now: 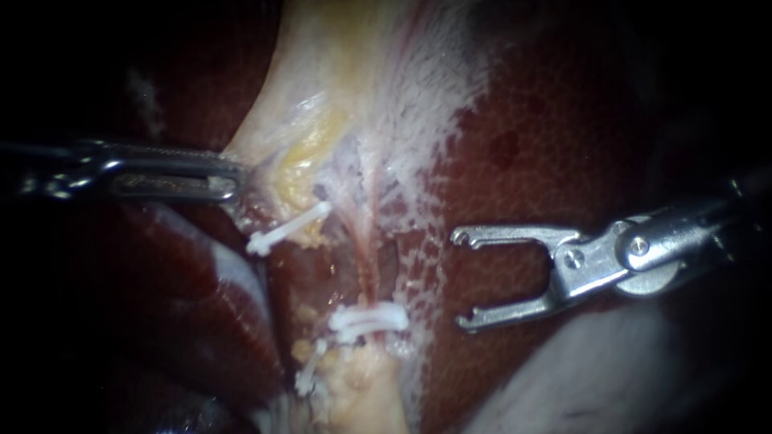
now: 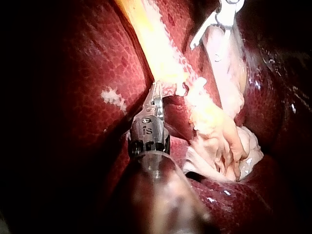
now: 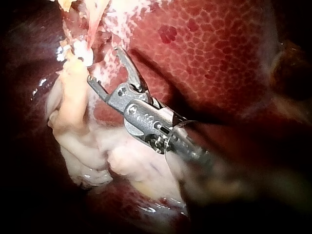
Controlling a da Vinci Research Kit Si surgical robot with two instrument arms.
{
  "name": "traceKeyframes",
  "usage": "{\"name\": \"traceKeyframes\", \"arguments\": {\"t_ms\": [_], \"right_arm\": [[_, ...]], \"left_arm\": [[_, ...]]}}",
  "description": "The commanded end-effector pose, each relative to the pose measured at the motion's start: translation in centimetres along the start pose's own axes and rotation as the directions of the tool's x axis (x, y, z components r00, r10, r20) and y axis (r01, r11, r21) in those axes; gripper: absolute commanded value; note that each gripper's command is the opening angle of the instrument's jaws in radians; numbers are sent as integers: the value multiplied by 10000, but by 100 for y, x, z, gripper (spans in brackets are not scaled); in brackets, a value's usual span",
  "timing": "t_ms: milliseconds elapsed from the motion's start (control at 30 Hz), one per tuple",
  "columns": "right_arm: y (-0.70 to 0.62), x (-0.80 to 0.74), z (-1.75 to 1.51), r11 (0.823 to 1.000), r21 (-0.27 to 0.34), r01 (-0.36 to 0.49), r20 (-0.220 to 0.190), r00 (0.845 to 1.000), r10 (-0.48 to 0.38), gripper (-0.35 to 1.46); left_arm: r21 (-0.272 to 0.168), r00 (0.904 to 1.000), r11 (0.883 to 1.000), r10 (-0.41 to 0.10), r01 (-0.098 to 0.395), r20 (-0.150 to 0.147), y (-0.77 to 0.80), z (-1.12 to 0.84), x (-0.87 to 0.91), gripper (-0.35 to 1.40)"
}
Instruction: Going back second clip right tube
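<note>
Likely soft, slippery right tube (image 1: pixel 368 261): straddle it just beyond the clip (image 1: pixel 370 319); right tool (image 1: pixel 461 280) gapes empty, left tool (image 1: pixel 232 182) clenches gallbladder (image 1: pixel 322 80).

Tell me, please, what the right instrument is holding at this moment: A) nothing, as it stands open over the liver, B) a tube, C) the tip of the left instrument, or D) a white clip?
A: the right instrument stands wide open with only liver showing in its gap, well apart from the white clips.
</note>
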Motion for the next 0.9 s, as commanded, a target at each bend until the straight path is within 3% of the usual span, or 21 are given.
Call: {"name": "traceKeyframes", "arguments": {"t_ms": [33, 167, 400, 900], "right_arm": [[0, 0, 0, 10000, 0, 1, -3, 10000, -1, 60], [0, -1, -2, 10000, 6, 4, -5, 10000, -4, 60], [0, -1, -2, 10000, 6, 3, -5, 10000, -3, 60], [0, -1, -3, 10000, 9, 3, -6, 10000, -3, 60]], "left_arm": [[35, 10000, 10000, 42, -42, -69, -3, 5, 3, -13], [161, 9997, 9999, 43, -40, -225, -12, 18, 10, -11], [197, 9997, 9998, 49, -45, -228, -23, 21, 8, -10], [242, 9996, 9997, 71, -65, -263, -25, 25, 9, -10]]}}
